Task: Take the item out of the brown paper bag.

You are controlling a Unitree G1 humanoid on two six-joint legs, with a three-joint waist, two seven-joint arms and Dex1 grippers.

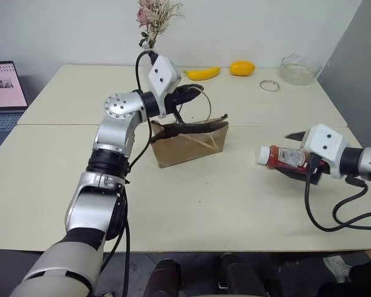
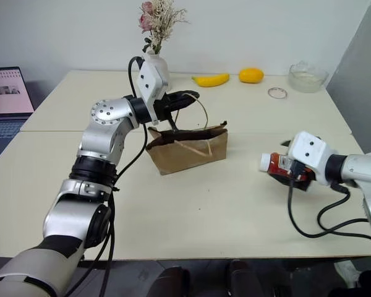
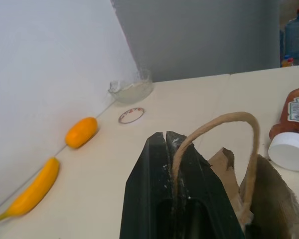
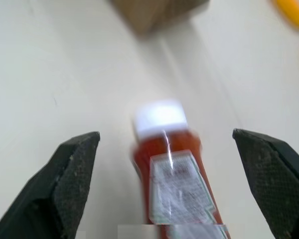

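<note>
The little red bottle (image 1: 283, 156) is already out of the brown paper bag (image 1: 188, 143). It is lying on its side on the table (image 1: 222, 204), well to the right of the bag, with its white cap pointing back at the bag. The fingers of the right gripper (image 4: 172, 186) are being held wide apart on each side of the bottle, not pinching it, so the job looks nearly done. One loop handle (image 3: 224, 134) of the bag is being pinched by the left gripper (image 3: 172, 149), whose fingers are pressed together. Behind the bag, a banana (image 1: 202, 73), an orange fruit (image 1: 242, 68), a glass bowl (image 1: 300, 68), a small ring (image 1: 269, 85) and a vase of dried flowers (image 1: 153, 21) are sitting. Nothing is standing in the way.
</note>
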